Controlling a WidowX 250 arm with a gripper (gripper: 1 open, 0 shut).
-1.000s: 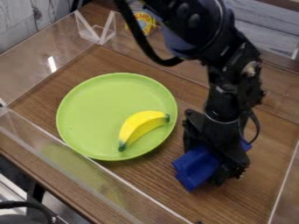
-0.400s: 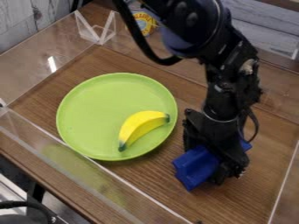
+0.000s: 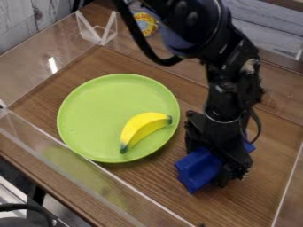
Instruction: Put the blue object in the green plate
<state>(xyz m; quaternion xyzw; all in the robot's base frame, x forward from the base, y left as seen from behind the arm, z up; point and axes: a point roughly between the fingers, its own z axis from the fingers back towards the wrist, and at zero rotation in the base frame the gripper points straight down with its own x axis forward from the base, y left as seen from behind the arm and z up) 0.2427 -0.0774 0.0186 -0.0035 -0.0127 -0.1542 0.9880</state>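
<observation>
Blue object (image 3: pixel 197 171): on table, just right of green plate (image 3: pixel 95 102), outside rim.
Plate contents: banana (image 3: pixel 143 129) at right side; left half bare.
Gripper (image 3: pixel 222 160): lowered vertically, fingers clamped on blue object.

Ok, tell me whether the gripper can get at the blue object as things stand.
Probably yes. The gripper is already down right over the blue object on the table, with nothing between them. The banana lies apart in the green plate. Whether the gripper has closed on the block cannot be told.
</observation>
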